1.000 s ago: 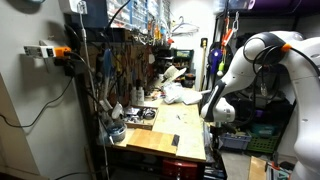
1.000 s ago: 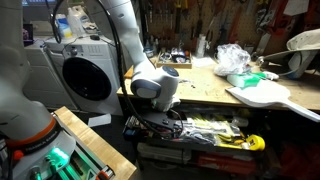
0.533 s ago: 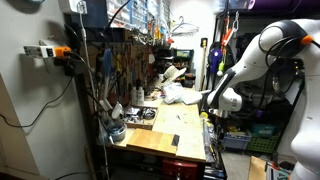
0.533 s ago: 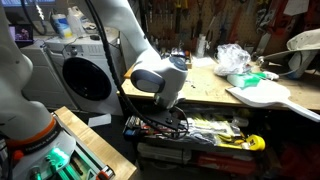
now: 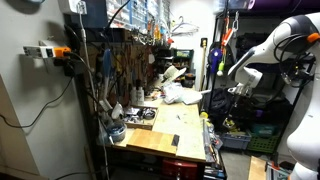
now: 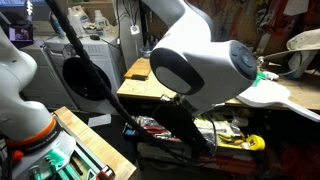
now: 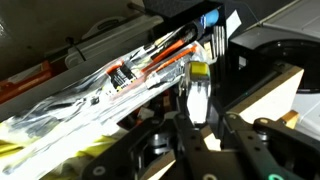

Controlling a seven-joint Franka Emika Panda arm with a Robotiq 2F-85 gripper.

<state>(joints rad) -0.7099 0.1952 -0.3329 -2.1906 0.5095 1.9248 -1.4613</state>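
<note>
A cluttered workshop; in an exterior view a long wooden bench [image 5: 165,132] runs back from the camera, with a board of hanging tools [image 5: 120,62] on the wall at its left; a white front-loading washing machine [image 6: 84,72] stands beside the bench in an exterior view. The robot's white arm [image 5: 285,38] comes in from the right past the bench's edge; in an exterior view its bulky grey and white wrist [image 6: 200,62] fills the middle of the frame, in front of the bench and above an open shelf [image 6: 150,133] under the bench top. A flat white cutting board [image 6: 268,96] lies on the bench at the right. A crumpled clear plastic bag [image 5: 181,95] sits farther back.

The claw [image 7: 197,92] shows best in the wrist view: it is partly open, its two fingertips a little apart in the middle of the frame, and most likely something is held between them. Just beyond the fingertips, on the shelf, lie orange-handled pliers [image 7: 150,58] among other long tools; the claw hangs near the pliers, not touching. A yellow tape measure [image 6: 256,143] rests at the shelf's right end.
</note>
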